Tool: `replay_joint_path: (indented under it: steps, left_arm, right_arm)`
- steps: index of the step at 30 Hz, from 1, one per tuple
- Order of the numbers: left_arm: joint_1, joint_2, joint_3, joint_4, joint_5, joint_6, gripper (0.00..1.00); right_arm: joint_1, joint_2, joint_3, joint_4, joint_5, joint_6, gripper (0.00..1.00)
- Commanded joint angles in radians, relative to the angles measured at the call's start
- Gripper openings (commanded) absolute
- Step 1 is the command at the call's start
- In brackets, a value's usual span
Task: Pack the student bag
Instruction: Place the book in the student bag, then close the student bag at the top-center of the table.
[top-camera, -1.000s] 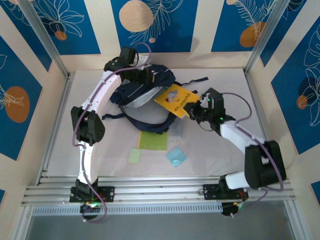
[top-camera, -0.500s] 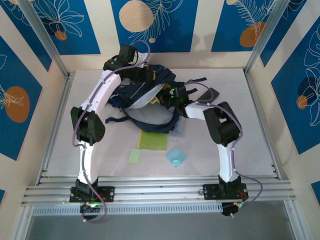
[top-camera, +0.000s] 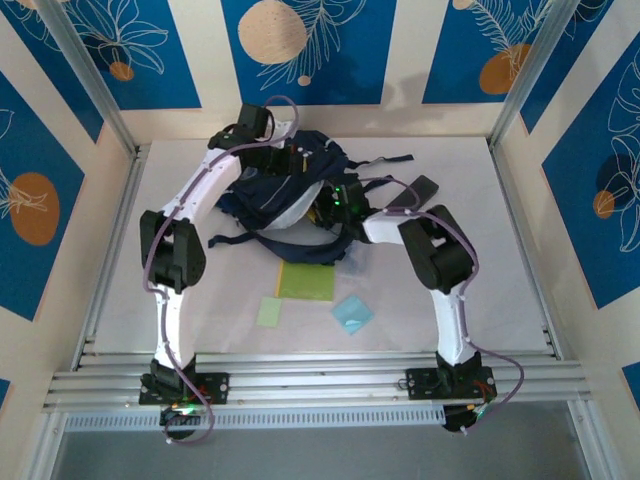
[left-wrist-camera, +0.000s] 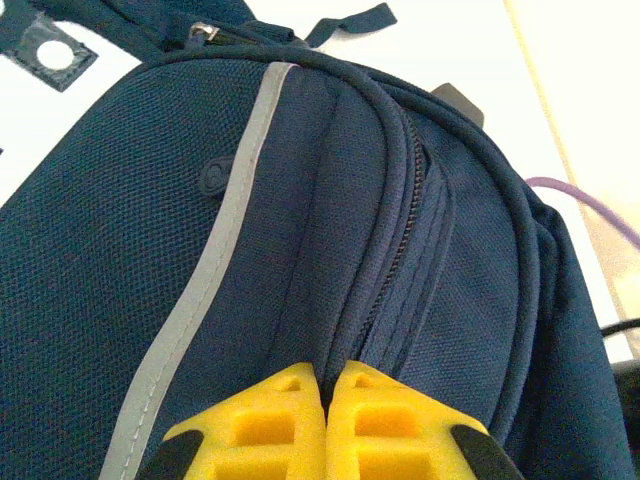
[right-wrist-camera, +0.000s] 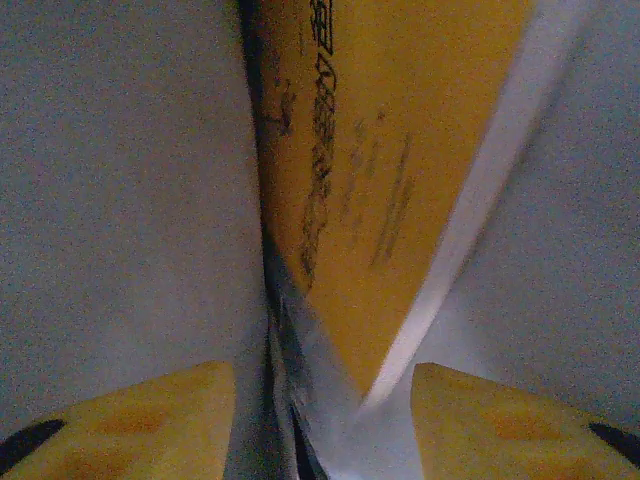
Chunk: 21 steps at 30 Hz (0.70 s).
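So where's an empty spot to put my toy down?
The widest bare patch of white table lies between the right arm and the right rail. The far right corner past the dark navy fabric backpack is bare too. The middle is crowded: backpack, both arms, flat green sheet.

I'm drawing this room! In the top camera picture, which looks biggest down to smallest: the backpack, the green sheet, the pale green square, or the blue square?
1. backpack
2. green sheet
3. blue square and pale green square: they look about alike, so I won't rank them.
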Motion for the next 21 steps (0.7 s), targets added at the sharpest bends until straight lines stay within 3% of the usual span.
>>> replay_joint_path:
  steps: [1,7,11,19,20,21]
  left_arm:
    - [0.041,-0.074,-0.065,0.093,-0.068,-0.026,0.0]
    - [0.039,-0.08,-0.167,0.16,-0.087,-0.052,0.0]
    - [0.038,-0.08,-0.196,0.139,-0.226,-0.001,0.0]
    - [0.042,-0.205,-0.387,0.127,-0.456,0.078,0.0]
    - [0.043,-0.222,-0.408,0.127,-0.478,0.075,0.02]
    - [0.043,-0.237,-0.427,0.125,-0.493,0.072,0.09]
  right_arm:
    - [-0.027,-0.173,-0.097,-0.103,-0.11,-0.082,0.56]
    - [-0.052,-0.425,-0.268,-0.435,-0.154,-0.313,0.6]
    - [-0.034,-0.549,-0.333,-0.605,-0.109,-0.434,0.6]
    - [0.048,-0.571,-0.334,-0.717,-0.012,-0.552,0.59]
    - [0.051,-0.554,-0.329,-0.708,-0.015,-0.553,0.58]
    - [0.055,-0.537,-0.323,-0.7,-0.022,-0.555,0.57]
